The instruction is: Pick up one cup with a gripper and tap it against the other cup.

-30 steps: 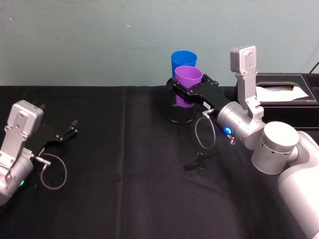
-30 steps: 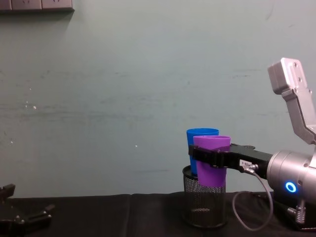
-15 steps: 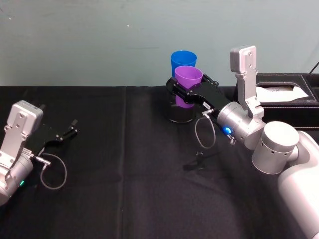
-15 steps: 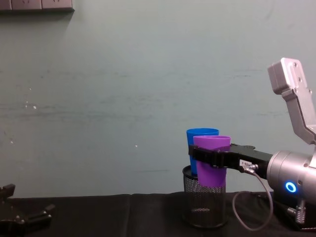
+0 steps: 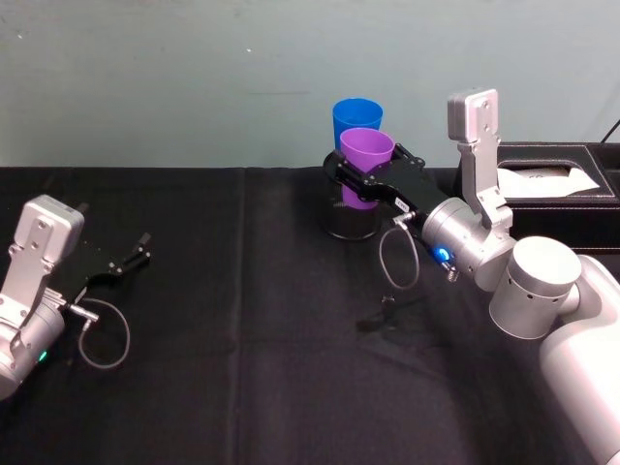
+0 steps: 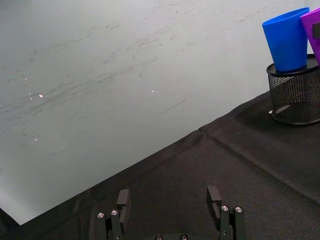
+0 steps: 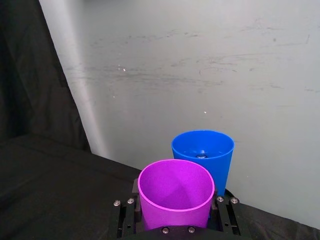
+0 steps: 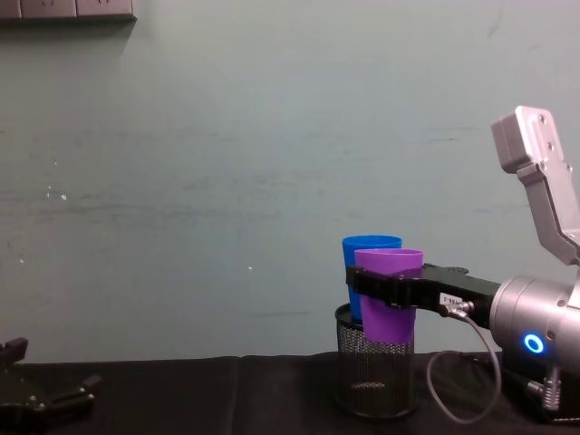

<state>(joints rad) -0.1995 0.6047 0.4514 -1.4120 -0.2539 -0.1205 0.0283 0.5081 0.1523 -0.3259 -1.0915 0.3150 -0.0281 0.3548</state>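
The purple cup (image 5: 366,155) (image 8: 388,299) (image 7: 175,193) is held upright in my right gripper (image 5: 360,180) (image 8: 385,288) (image 7: 175,220), whose black fingers are shut on its sides. It hangs over the black mesh holder (image 5: 351,218) (image 8: 374,376) (image 6: 295,97). Just behind it the blue cup (image 5: 356,118) (image 8: 365,258) (image 7: 203,155) (image 6: 286,39) stands upright on top of the holder. The two cups are very close; I cannot tell whether they touch. My left gripper (image 5: 136,254) (image 6: 171,200) rests open at the table's left.
A black cloth covers the table (image 5: 242,339). A black box (image 5: 547,179) with white paper on it sits at the back right. A pale wall stands close behind the cups. My right arm (image 5: 484,252) stretches across the right side.
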